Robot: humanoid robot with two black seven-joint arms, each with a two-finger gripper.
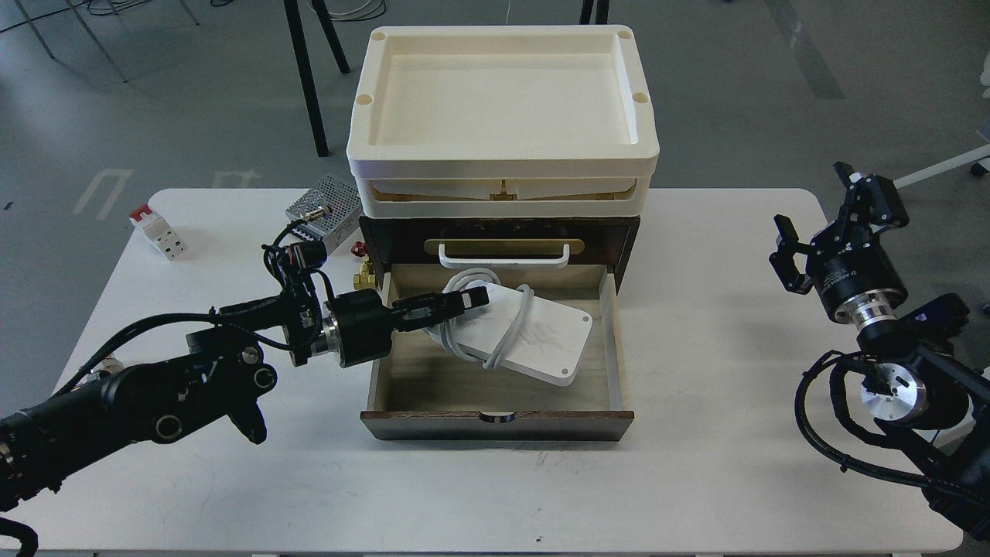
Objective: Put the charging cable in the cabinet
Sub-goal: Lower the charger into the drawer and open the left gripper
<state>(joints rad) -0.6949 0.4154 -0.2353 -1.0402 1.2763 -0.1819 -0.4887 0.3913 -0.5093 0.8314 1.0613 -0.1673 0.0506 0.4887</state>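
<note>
The charging cable (534,336), a flat white block with a grey cord looped round it, is held at the open pale wood drawer (611,340) of the dark brown cabinet (626,240). My left gripper (462,302) reaches in over the drawer's left wall and is shut on the block's left end. Whether the block rests on the drawer floor I cannot tell. The cabinet's upper drawer with the white handle (503,251) is closed. My right gripper (820,213) is open and empty, raised at the table's right side, far from the cabinet.
Two stacked cream trays (503,166) sit on the cabinet. A perforated metal power supply (329,205) and brass fittings (365,275) lie left of the cabinet. A red-and-white block (158,228) sits at the far left of the white table (696,480).
</note>
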